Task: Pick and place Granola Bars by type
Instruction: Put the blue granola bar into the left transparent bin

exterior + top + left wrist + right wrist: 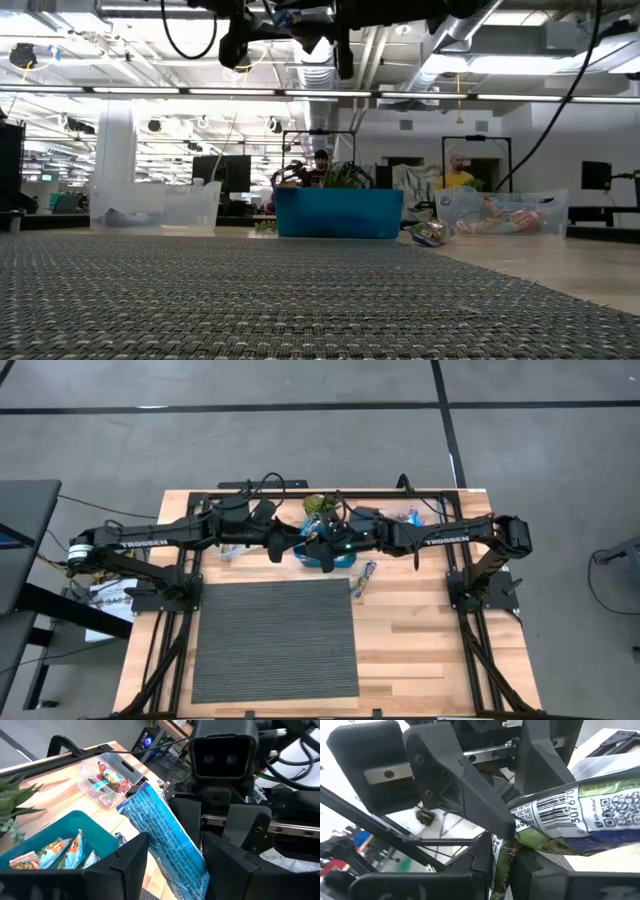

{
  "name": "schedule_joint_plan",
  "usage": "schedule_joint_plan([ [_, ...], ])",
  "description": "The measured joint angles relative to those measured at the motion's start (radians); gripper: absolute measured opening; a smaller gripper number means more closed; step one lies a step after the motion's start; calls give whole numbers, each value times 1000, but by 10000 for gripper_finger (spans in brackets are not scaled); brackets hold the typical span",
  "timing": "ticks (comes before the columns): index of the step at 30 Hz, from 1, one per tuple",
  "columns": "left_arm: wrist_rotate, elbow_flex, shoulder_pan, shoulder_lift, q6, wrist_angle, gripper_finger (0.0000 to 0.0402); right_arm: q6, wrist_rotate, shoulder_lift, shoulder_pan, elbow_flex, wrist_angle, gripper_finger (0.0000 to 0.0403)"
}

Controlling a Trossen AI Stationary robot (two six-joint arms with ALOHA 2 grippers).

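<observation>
Both arms reach inward from the table's two sides and meet over the blue bin [322, 557] at the back middle of the table; wrists raised, grippers well above the tabletop in the low view, only their lower ends showing at the frame's top.

Left gripper [172, 857] is still partly open around a blue-wrapped bar [167, 840]; the bar sticks out forward between the two dark fingers [127, 857], tilted; the other arm's wrist camera housing [220, 755] sits right behind it, very close.

Right gripper [502, 865] is clamped on one end of a green-wrapped bar [565, 820]; barcode side faces the camera; the left arm's finger [465, 785] crosses just over that bar, so the two grippers are nearly touching; cannot tell if they make contact.

Blue bin holds more bars [50, 852] with orange and blue wrappers; the plant figure [320, 507] stands just behind the bin.

A clear container [107, 782] with reddish bars sits on the wood beside the bin, on the right arm's side; another clear container [155, 208] sits on the left arm's side.

One loose bar [364, 576] lies on the wood just beside the grey mat [275, 640], near the bin's front corner.
</observation>
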Motion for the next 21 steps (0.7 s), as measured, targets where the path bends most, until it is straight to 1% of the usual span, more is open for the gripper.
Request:
schedule_joint_plan([
  [6,-7,0,12,0,-5,-29,181,-41,15,0,19,29,-69,15],
  [10,2,0,26,0,-16,-44,181,-55,61,0,28,32,-79,22],
  [14,4,0,37,1,-19,-94,181,-55,66,0,29,32,-96,32],
  [19,5,0,40,0,-21,-108,181,-79,80,0,39,32,-106,13],
  [21,7,0,40,0,-31,-103,180,-80,79,0,40,32,-108,12],
])
